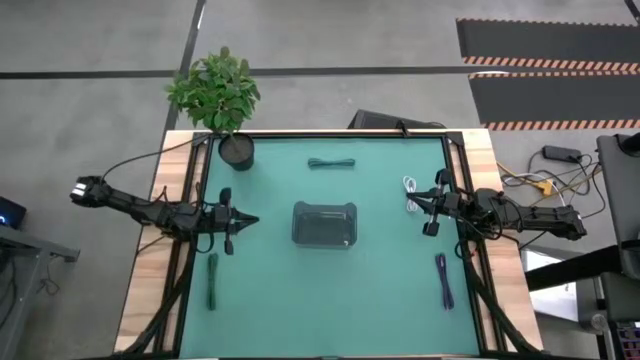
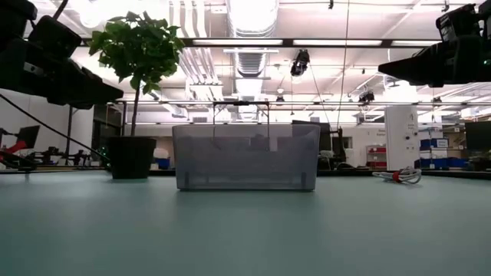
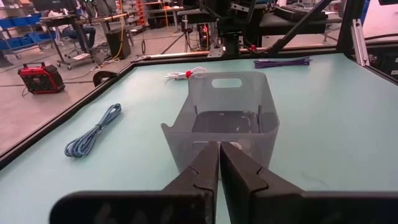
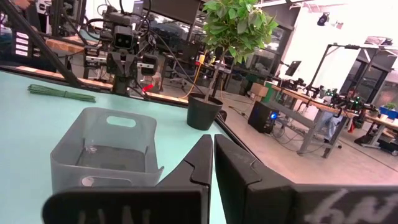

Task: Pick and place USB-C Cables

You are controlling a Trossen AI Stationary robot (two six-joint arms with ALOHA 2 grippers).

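At the left edge of the green table, the left gripper hangs above the mat with its fingers clenched together and nothing between them, pointing toward the middle. Just below it in the high view, the green cable lies straight along the left border, close to the table's frame. A potted plant stands in the far left corner. The dark teal cable lies near the far edge, with bare mat on both sides of it. In the centre sits a clear plastic bin, empty, with open mat all around it and well apart from both arms. Right of the bin, the white and red cable lies just beside the right gripper, whose fingers are also pressed shut and hold nothing. The purple-blue cable lies near the right border, toward the near edge.
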